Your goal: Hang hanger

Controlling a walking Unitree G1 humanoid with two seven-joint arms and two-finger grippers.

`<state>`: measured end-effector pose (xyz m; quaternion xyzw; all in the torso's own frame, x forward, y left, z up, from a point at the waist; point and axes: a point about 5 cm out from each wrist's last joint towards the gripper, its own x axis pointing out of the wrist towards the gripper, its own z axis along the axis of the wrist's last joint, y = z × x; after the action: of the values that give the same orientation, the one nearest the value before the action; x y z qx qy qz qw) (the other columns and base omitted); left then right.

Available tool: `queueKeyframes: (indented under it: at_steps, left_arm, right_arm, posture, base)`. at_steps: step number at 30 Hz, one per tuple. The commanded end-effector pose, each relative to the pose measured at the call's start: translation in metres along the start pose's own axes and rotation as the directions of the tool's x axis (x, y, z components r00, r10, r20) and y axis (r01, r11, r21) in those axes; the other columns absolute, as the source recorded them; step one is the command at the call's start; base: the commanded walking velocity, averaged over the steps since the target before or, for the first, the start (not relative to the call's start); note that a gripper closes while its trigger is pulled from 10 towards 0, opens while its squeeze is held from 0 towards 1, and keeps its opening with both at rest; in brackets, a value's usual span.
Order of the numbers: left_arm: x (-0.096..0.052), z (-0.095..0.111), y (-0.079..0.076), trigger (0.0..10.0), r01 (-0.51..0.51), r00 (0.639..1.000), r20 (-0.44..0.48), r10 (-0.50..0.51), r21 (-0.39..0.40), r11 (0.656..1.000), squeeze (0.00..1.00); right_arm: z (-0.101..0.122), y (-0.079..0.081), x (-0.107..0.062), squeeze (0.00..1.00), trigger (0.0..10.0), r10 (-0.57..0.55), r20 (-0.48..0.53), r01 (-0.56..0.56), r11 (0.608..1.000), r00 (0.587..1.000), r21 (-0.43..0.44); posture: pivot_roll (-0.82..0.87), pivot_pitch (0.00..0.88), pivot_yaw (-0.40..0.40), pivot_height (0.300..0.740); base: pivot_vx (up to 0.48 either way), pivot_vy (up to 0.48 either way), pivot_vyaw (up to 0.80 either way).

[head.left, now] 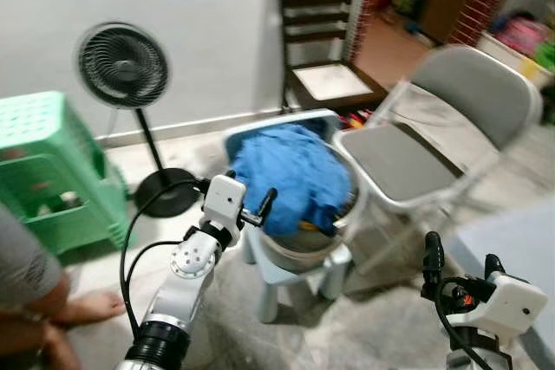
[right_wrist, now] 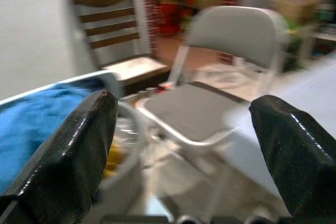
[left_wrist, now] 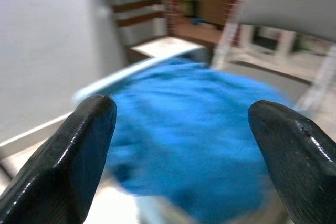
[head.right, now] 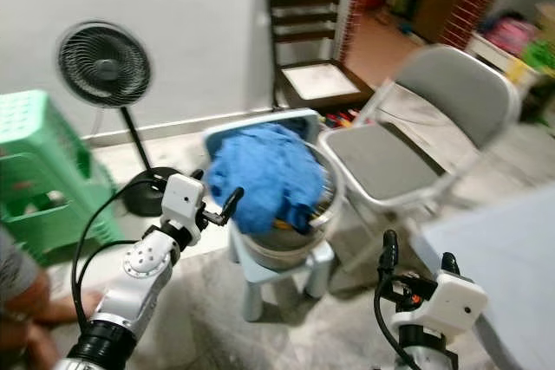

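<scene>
While both hold nothing, left tool [head.left: 263, 207] gapes wide near blue cloth [head.left: 290, 175]; right tool [head.left: 460, 267] likewise spread.

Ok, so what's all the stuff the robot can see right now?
blue cloth: one, blue, piled in the basin
basin: one, metal, on the small stool
small stool: one, pale blue, on the floor in front of the robot
folding chair: one, grey, right of the basin
wooden chair: one, dark brown, by the wall
fan: one, black, standing left of the basin
green stool: one, green, far left
person: one, bare foot and grey sleeve, at left edge
left gripper: open, near the blue cloth
right gripper: open, low on the right
</scene>
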<state>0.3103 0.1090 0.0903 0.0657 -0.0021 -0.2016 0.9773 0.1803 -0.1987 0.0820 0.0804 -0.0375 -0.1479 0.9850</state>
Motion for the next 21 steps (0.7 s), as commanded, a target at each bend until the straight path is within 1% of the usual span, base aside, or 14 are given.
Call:
queueKeyframes:
  at_steps: [1,11,21]
  left_arm:
    - [-0.0059,-0.0059,0.0105,10.0,-0.036,0.999,-0.026,0.036,0.007,0.999,0.00]
    - [-0.0070,-0.0065,0.0119,10.0,-0.044,0.999,-0.029,0.045,0.005,0.999,0.00]
    - [-0.0061,-0.0066,0.0098,10.0,-0.035,0.999,-0.028,0.035,0.003,0.999,0.00]
  right_arm:
    - [0.0005,0.0058,-0.0002,0.00,10.0,0.016,0.002,-0.016,1.000,1.000,0.024]
    - [-0.0006,0.0064,0.0017,0.00,10.0,0.018,0.001,-0.018,0.999,1.000,0.029]
    - [-0.0003,0.0053,0.0004,0.00,10.0,0.013,0.002,-0.013,1.000,1.000,0.026]
  posture:
    - [0.08,0.062,-0.078,0.740]
    - [0.09,0.065,-0.080,0.740]
    - [0.08,0.066,-0.083,0.740]
  base:
    - [0.266,0.000,0.00]
    - [0.266,0.000,0.00]
    - [0.262,0.000,0.00]
